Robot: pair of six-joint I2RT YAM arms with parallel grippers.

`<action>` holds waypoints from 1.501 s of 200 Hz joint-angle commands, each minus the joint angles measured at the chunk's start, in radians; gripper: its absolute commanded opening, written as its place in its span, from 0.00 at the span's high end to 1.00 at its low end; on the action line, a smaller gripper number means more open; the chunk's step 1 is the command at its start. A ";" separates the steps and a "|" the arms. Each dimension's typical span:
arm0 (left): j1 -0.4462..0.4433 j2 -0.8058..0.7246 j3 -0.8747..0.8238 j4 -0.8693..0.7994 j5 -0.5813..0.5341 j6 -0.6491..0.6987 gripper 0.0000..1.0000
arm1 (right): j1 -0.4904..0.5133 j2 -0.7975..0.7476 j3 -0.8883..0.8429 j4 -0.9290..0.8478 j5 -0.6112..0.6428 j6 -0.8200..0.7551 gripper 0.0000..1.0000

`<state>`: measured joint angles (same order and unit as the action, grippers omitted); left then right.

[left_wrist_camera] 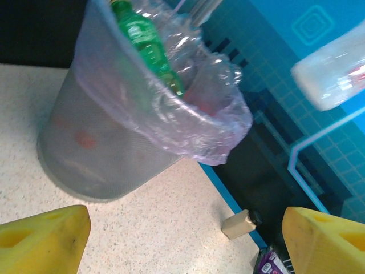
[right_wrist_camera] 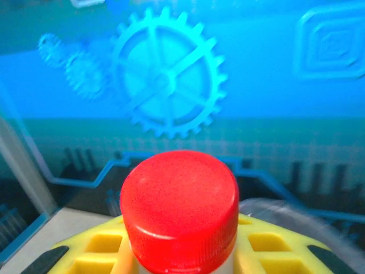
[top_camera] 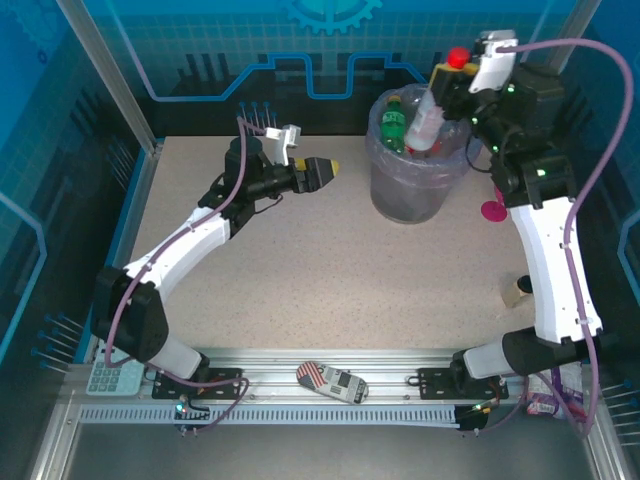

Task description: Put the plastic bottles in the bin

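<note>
The bin (top_camera: 412,185) is a grey mesh bucket lined with a lilac bag, standing at the back of the table. A green plastic bottle (top_camera: 393,121) sticks up inside it. My right gripper (top_camera: 452,88) is shut on a clear plastic bottle (top_camera: 430,118) just below its red cap (top_camera: 458,57), holding it tilted over the bin's opening. In the right wrist view the red cap (right_wrist_camera: 179,208) rises between the yellow fingers (right_wrist_camera: 85,257). My left gripper (top_camera: 325,172) hovers left of the bin, open and holding nothing. Its view shows the bin (left_wrist_camera: 102,142) and the green bottle (left_wrist_camera: 145,45).
A pink funnel-shaped cup (top_camera: 493,210) lies right of the bin, beside the right arm. A small beige block (top_camera: 515,290) sits at the table's right edge, also the beige block (left_wrist_camera: 239,224) beyond the left fingers. A striped packet (top_camera: 333,380) and a calculator (top_camera: 112,378) rest on the near rail.
</note>
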<state>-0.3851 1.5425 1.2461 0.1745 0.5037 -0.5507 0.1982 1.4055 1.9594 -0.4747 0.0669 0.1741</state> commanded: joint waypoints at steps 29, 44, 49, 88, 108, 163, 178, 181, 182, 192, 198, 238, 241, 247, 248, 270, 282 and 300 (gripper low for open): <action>0.000 0.038 0.015 -0.041 -0.039 -0.088 0.12 | -0.065 -0.005 0.017 0.146 0.284 -0.232 0.70; -0.001 0.044 0.006 -0.038 -0.041 -0.094 0.12 | -0.101 0.030 0.029 0.138 0.297 -0.247 0.70; -0.003 0.046 0.005 -0.038 -0.040 -0.098 0.12 | -0.112 0.040 0.029 0.135 0.289 -0.241 0.70; -0.012 0.048 -0.008 -0.041 -0.034 -0.105 0.12 | -0.121 0.132 0.039 0.112 0.270 -0.241 0.70; -0.013 0.040 -0.022 -0.046 -0.037 -0.105 0.12 | -0.123 0.193 0.064 0.095 0.250 -0.239 0.70; -0.013 0.018 -0.049 -0.059 -0.047 -0.093 0.12 | -0.121 0.343 0.158 0.038 0.247 -0.255 0.70; -0.013 0.018 -0.052 -0.061 -0.046 -0.092 0.12 | -0.120 0.394 0.214 -0.007 0.252 -0.262 0.70; -0.013 0.019 -0.052 -0.061 -0.045 -0.092 0.12 | -0.119 0.404 0.227 -0.017 0.255 -0.263 0.70; -0.013 0.019 -0.051 -0.060 -0.045 -0.092 0.12 | -0.119 0.408 0.230 -0.022 0.256 -0.264 0.70; -0.012 0.019 -0.053 -0.063 -0.046 -0.093 0.12 | -0.119 0.447 0.275 -0.060 0.260 -0.266 0.70; -0.013 0.016 -0.053 -0.063 -0.047 -0.092 0.12 | -0.119 0.466 0.298 -0.083 0.259 -0.266 0.70; -0.011 0.010 -0.053 -0.083 -0.048 -0.080 0.12 | -0.120 0.604 0.466 -0.239 0.248 -0.260 0.70; -0.012 0.010 -0.052 -0.083 -0.047 -0.079 0.12 | -0.120 0.614 0.483 -0.255 0.245 -0.261 0.70; -0.012 0.008 -0.054 -0.088 -0.049 -0.076 0.12 | -0.120 0.641 0.518 -0.285 0.241 -0.260 0.70; -0.012 0.009 -0.053 -0.088 -0.048 -0.075 0.12 | -0.120 0.645 0.524 -0.291 0.240 -0.260 0.70; -0.011 0.009 -0.051 -0.096 -0.047 -0.071 0.12 | -0.121 0.728 0.641 -0.386 0.229 -0.263 0.70; -0.012 0.010 -0.051 -0.096 -0.048 -0.072 0.12 | -0.120 0.756 0.673 -0.418 0.223 -0.266 0.70; -0.012 0.011 -0.050 -0.097 -0.045 -0.071 0.12 | -0.123 0.781 0.678 -0.440 0.214 -0.266 0.69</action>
<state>-0.3939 1.5829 1.2072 0.0967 0.4664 -0.6460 0.0837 2.1433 2.5973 -0.8249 0.3092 -0.0875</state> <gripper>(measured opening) 0.881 0.308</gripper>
